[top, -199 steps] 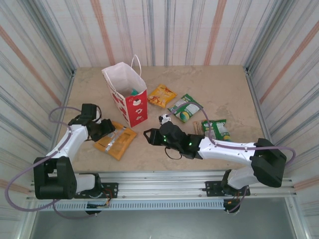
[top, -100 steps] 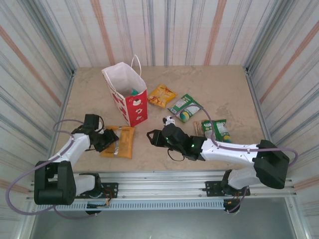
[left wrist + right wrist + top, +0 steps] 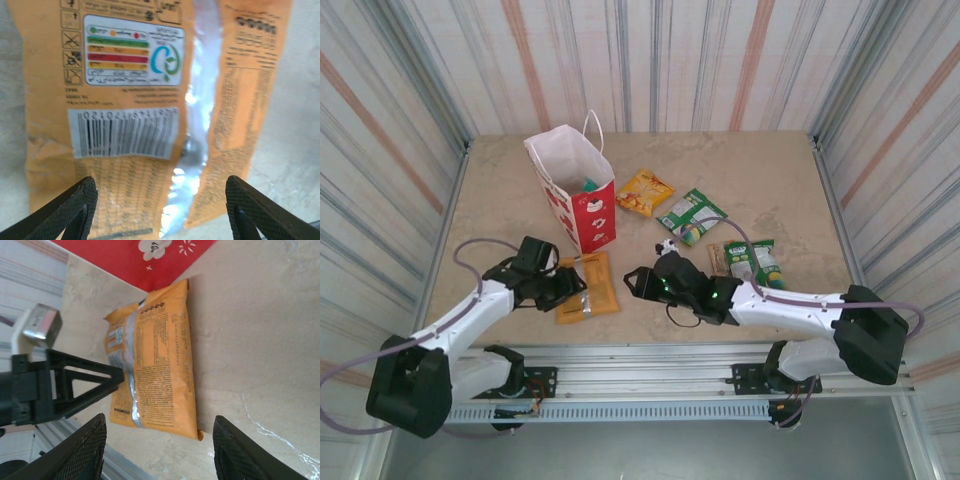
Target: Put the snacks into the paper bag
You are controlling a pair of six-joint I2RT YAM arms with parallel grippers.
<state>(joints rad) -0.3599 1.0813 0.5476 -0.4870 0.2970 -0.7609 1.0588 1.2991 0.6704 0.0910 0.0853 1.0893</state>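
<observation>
Flat orange foil packet [image 3: 588, 297] lies back-side up on the beige tabletop [image 3: 770, 180], just beside the red base of the upright white-and-red paper bag [image 3: 582, 200]. From the left wrist I read a barcode, a coloured nutrition panel and a crinkled silver seam running its length. My left gripper [image 3: 160, 212] hovers over one end, jaws spread wide, gripping nothing; whether a finger grazes the foil I can't tell. My right gripper [image 3: 160, 450] faces the packet, jaws well apart, empty.

orange packet [image 3: 130, 100], top past the view's edge, print blurry
</observation>
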